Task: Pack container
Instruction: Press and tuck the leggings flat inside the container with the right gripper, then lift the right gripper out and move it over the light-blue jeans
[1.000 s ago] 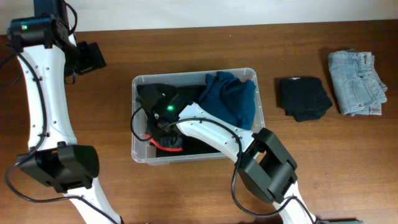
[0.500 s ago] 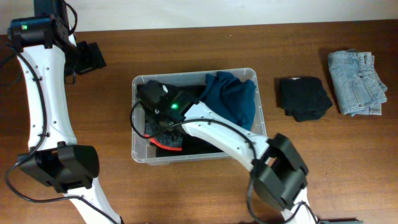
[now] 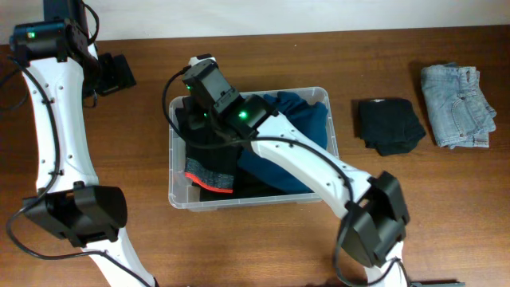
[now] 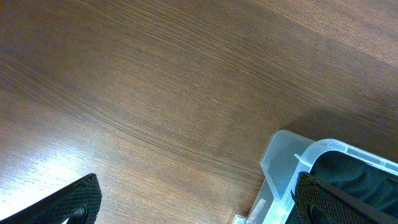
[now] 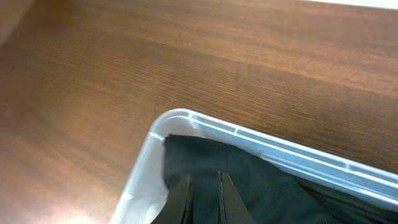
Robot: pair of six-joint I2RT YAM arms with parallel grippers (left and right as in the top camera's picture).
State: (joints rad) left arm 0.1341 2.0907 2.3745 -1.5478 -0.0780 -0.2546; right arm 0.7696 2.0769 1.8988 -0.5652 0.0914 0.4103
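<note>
Step in hand: arranging clothes inside the container (image 3: 239,202). It sat mid-table, just left of centre, long side toward me.

R gripper (image 5: 202,196) was at the tub's far-left corner, raised above the rim. Fingers were drawn close together and looked to be pinching a fold of the dark garment (image 3: 209,163), the one w/ the red-orange band. Wrist cam didn't show the contact clearly, so that's a judgement.

Blue garment (image 3: 299,119) filled the far-right part of the tub, bunched and riding up near the rim.

L gripper (image 4: 199,202) hung over bare table beyond the tub's left corner, fingers spread wide, holding nothing.

Outside, well right of the tub: folded black garment (image 3: 389,125), then folded jeans (image 3: 458,106) further right. So roughly half packed, imo.

Next move needs: lay the dark piece flat into that corner, let go, lift clear of the rim w/o snagging cloth, then reach right for the black piece.
</note>
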